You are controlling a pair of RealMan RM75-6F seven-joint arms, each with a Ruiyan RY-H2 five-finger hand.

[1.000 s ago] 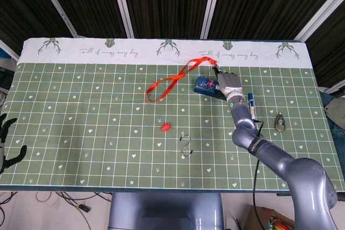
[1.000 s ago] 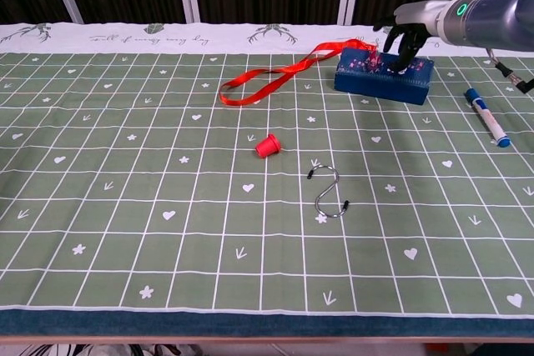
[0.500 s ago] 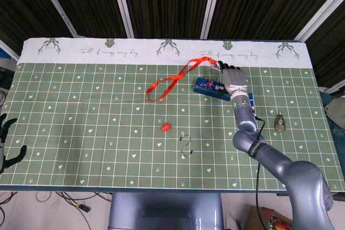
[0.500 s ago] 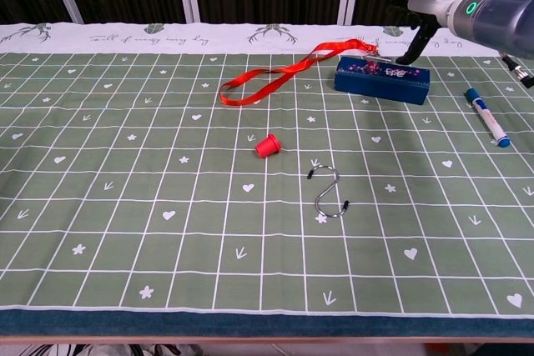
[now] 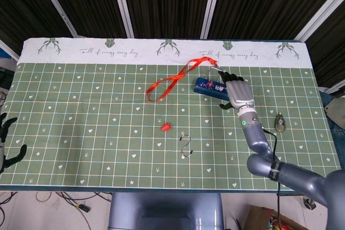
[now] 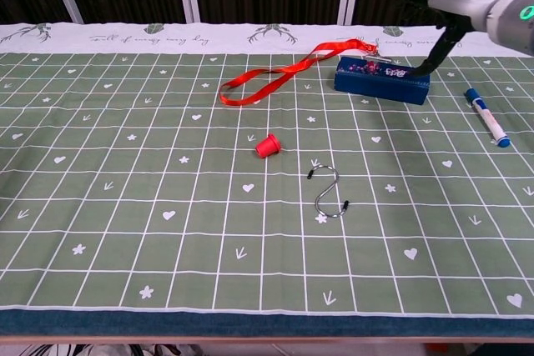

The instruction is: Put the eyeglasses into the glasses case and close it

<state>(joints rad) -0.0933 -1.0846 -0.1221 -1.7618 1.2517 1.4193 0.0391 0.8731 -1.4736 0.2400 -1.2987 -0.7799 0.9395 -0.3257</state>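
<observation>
The glasses case (image 6: 382, 79) sits shut and flat on the green bench (image 6: 125, 206) toward the far right, a dark blue box with a patterned lid. The right hand (image 5: 236, 91) hovers over the case's right end — in the chest view its dark fingers (image 6: 437, 54) point down just beyond that end, and whether they touch it I cannot tell. Fingers spread, nothing held. The eyeglasses themselves do not show anywhere. A red lanyard (image 6: 279, 77) trails from the case's far edge leftward across the cloth, its loop lying well to the left. A blue marker (image 6: 486, 117) lies just right of the case, apart from it. Nearer the middle sits a small red cup (image 6: 267, 147) on its side, and a metal S-hook (image 6: 328, 193) lies nearer the front edge. The left hand (image 5: 6, 144) rests off at the bench's left edge — fingers apart, empty. A small dark clip-like object (image 5: 280, 123) lies far right.
</observation>
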